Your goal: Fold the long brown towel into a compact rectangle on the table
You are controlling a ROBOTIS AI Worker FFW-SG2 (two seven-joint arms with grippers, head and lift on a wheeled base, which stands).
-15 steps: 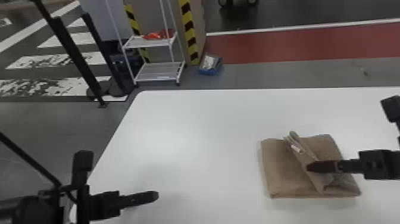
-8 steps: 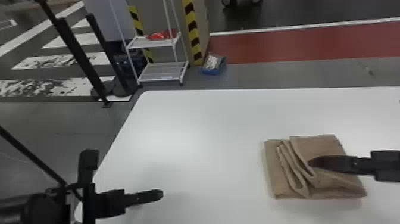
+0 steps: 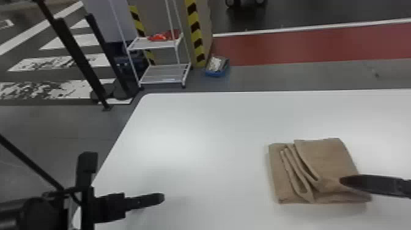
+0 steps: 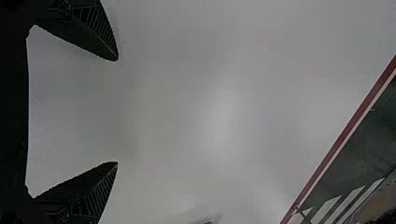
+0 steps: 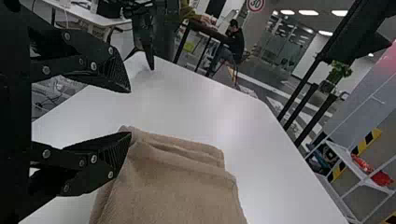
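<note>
From the right wrist I saw my right gripper, fingers parted, one tip at a corner of the folded brown towel. The towel lay in layers on the white surface; beyond the surface stood a rack holding something red

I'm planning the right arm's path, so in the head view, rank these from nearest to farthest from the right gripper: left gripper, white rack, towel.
Measured from the right gripper:
1. Towel, right side of the table, by its fingers.
2. Left gripper, across at the table's near left.
3. White rack, on the floor beyond the table's far edge.
</note>
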